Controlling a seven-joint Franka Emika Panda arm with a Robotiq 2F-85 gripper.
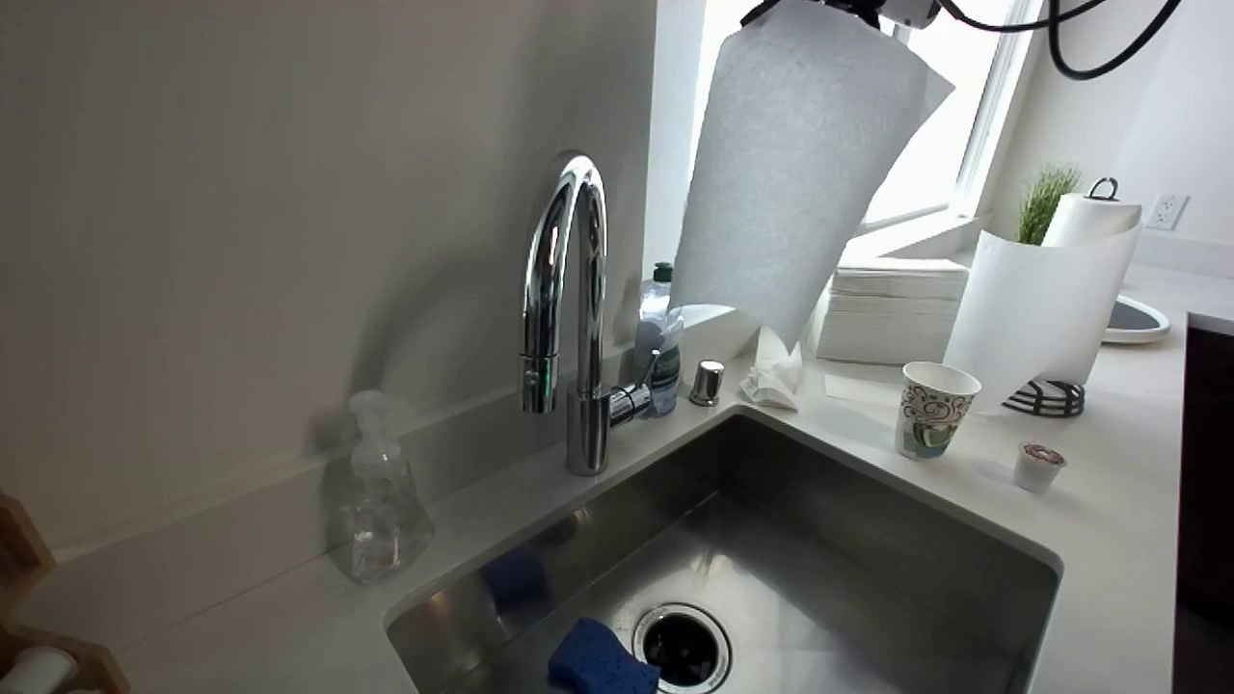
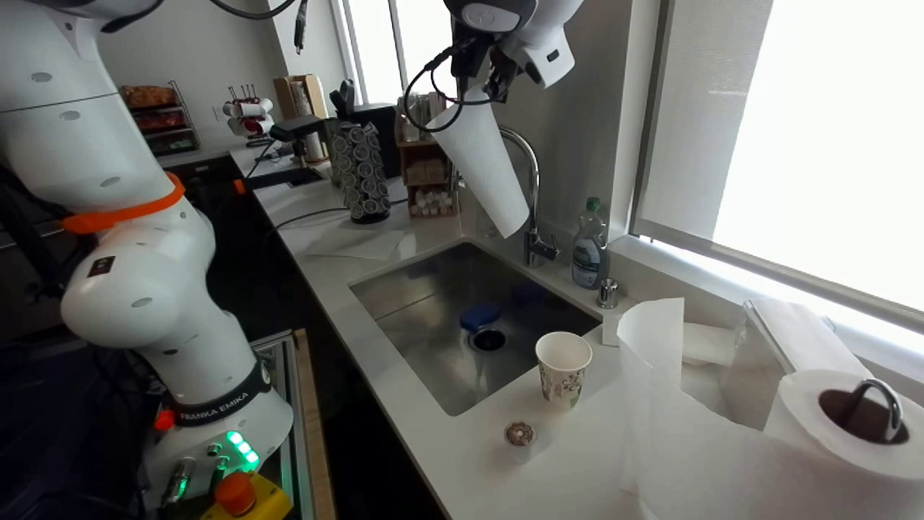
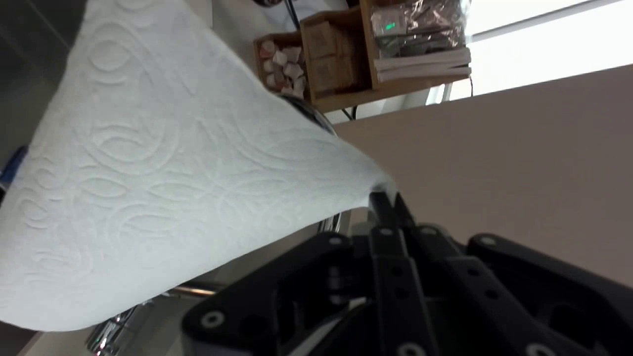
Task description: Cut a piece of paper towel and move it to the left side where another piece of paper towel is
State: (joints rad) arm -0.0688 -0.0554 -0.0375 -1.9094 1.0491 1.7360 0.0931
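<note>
Your gripper [image 3: 388, 199] pinches the piece of paper towel [image 3: 173, 173] by its upper end; it hangs near the faucet [image 1: 586, 434]; probably held high so its limp length clears the sink [image 2: 419, 328].

Here in the wrist view, the paper towel [image 3: 183, 183] is running off the top and left edges, covering much of the faucet [image 3: 312, 113], and only a blurred sliver of sponge [image 3: 14, 163] is peeking out! My gripper [image 3: 388, 198] is getting cropped by the bottom edge; in an exterior view the paper towel and the top edge are swallowing most of it, and part of the window [image 1: 921, 183] is going hidden too. Over here, the right edge is clipping the towel roll [image 2: 801, 408], and the coffee pod [image 2: 520, 433] is showing print too tiny for me.
</note>
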